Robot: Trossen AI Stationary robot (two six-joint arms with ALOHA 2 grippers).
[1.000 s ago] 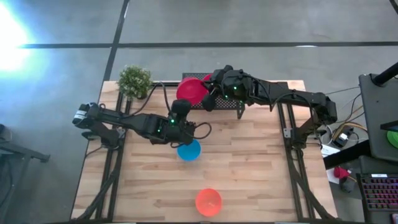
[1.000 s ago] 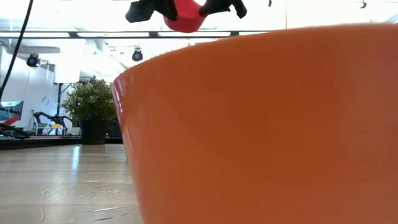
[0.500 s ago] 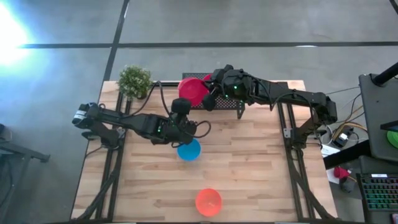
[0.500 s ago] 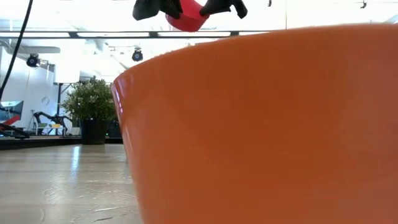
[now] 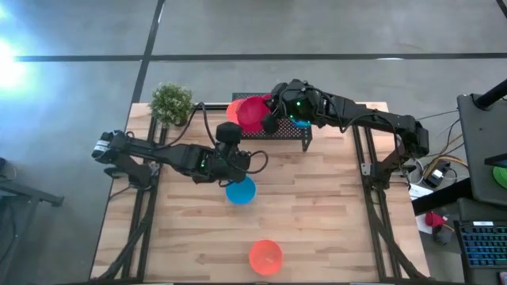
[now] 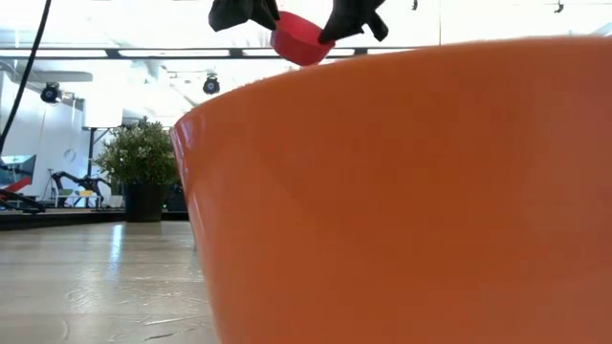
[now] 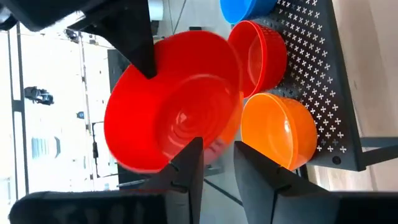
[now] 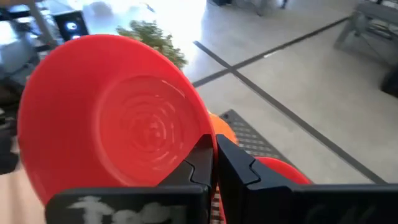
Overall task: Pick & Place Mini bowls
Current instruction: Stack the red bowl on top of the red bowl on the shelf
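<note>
The glossy crimson-red plastic mini bowl (image 5: 252,112) has moved sideways over the black wire-mesh rack (image 5: 287,131) — carried clear, still clamped by its rim in the right gripper (image 5: 268,119). The left gripper (image 5: 231,150) waits, fingers slightly apart, above the blue bowl (image 5: 241,191).

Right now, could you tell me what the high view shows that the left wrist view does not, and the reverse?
Only the high view shows the blue bowl and the orange bowl lying on the table, plus the potted plant. Only the left wrist view clearly shows an orange bowl on the rack beside another red one. Both show the right gripper pinching the red bowl over the rack.
</note>
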